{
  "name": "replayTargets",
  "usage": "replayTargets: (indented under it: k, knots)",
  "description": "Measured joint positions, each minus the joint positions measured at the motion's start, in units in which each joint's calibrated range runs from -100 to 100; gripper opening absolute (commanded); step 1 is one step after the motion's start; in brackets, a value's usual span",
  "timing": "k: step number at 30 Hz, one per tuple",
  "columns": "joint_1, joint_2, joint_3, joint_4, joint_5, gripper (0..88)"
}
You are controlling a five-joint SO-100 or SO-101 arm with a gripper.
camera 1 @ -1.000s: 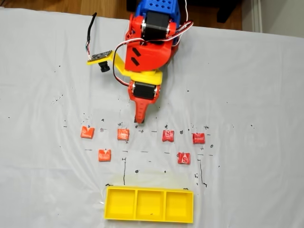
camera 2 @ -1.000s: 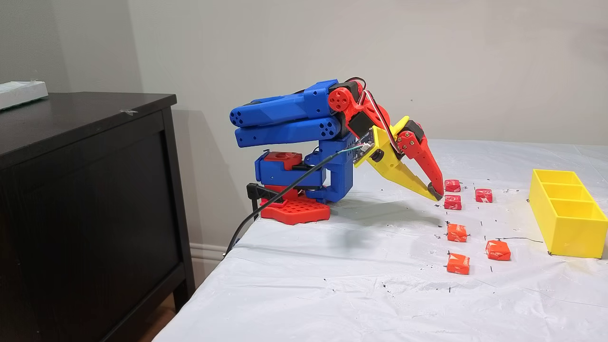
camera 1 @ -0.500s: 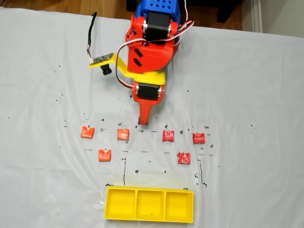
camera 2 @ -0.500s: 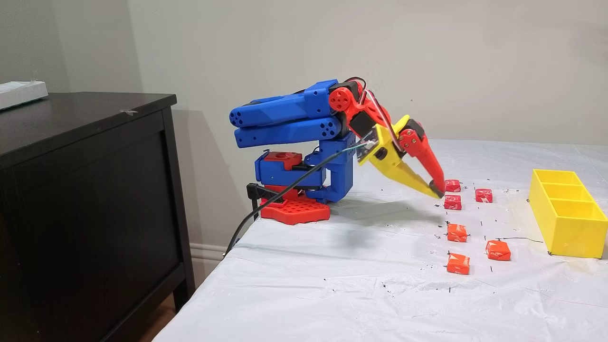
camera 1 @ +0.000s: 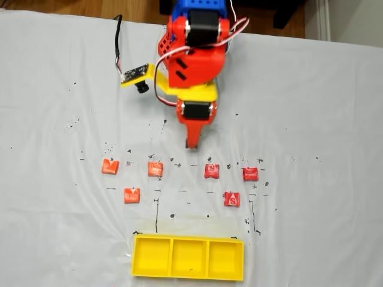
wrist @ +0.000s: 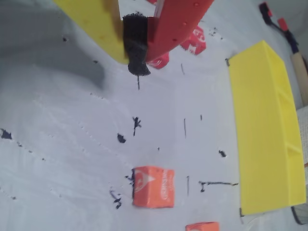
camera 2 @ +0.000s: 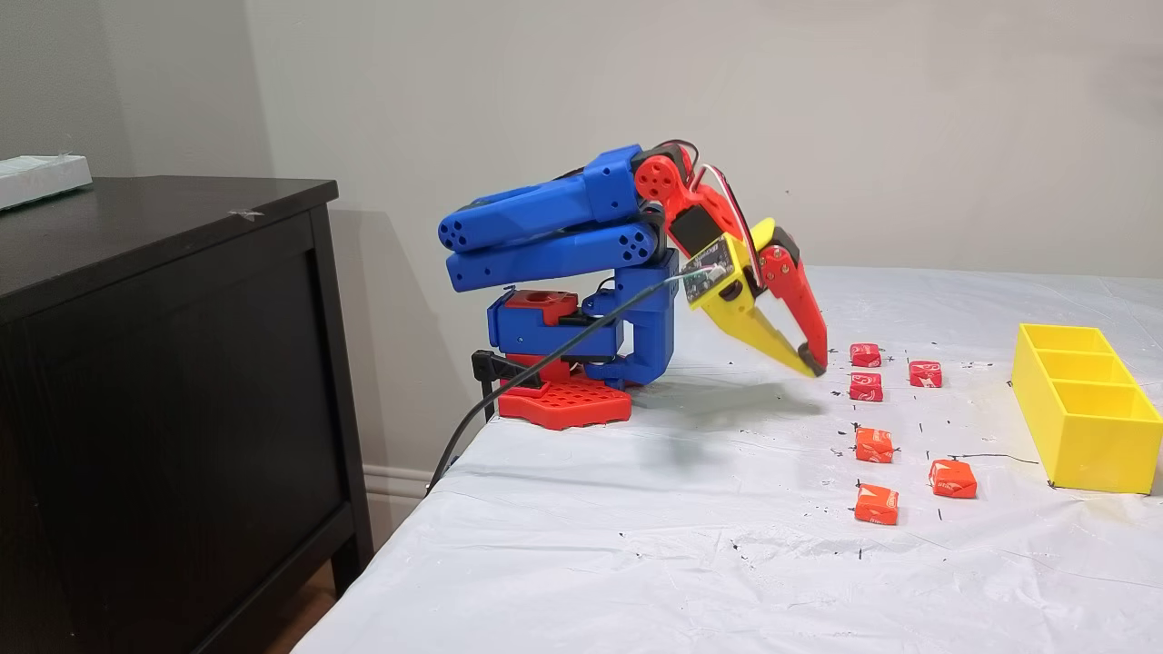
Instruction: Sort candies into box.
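- Orange-red candies [camera 1: 155,169] lie in a loose double row on the white worktop [camera 1: 311,107], just past the tip of the end effector [camera 1: 191,145]. Six show in the fixed view from above.
- The end effector is pinched narrow, with its yellow and red fingers meeting at a dark tip in the wrist view, and it holds nothing.
- It hangs a little above the worktop in the side fixed view [camera 2: 815,368], close to the nearest candies but not touching any.
- The yellow box [camera 1: 188,258] sits beyond the candies, well apart from the end effector. All three of its square spaces look empty.
- I think the sorting has not started, because no candy is in the box. The arm seems to be picking which candy to go for.
- Next, the fingers need to open wide, line up over one candy, and go down so one finger lands on each side.
- The candies are small and flat, so a poor aim could just push one away.
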Motion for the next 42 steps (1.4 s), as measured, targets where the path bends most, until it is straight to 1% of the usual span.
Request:
replayTargets:
  k: [3,7,11,18,26,31,33,34,37,40,42]
  knots:
    - [-1.6,7.8,-7.2,1.7,-0.9,0.0]
    - [-3.5,25.1,-22.7,5.9,-1.3,0.0]
    - [-6.2,32.8,-28.6,6.2,-1.5,0.0]
    - [-9.8,47.4,-38.2,7.1,-3.5,0.0]
    - [-13.9,60.3,-46.3,5.7,-4.2,0.0]
    - [-17.2,61.9,-48.2,5.9,-2.3,0.1]
    - [-18.0,63.1,-48.8,6.7,-2.2,0.1]
    - [-18.3,64.6,-49.7,7.1,-2.3,1.7]
    - [-18.5,69.3,-51.5,7.1,-2.5,12.2]
    - [-18.5,72.9,-53.0,7.1,-2.5,18.1]
    - [-18.5,74.6,-53.9,7.2,-2.6,19.0]
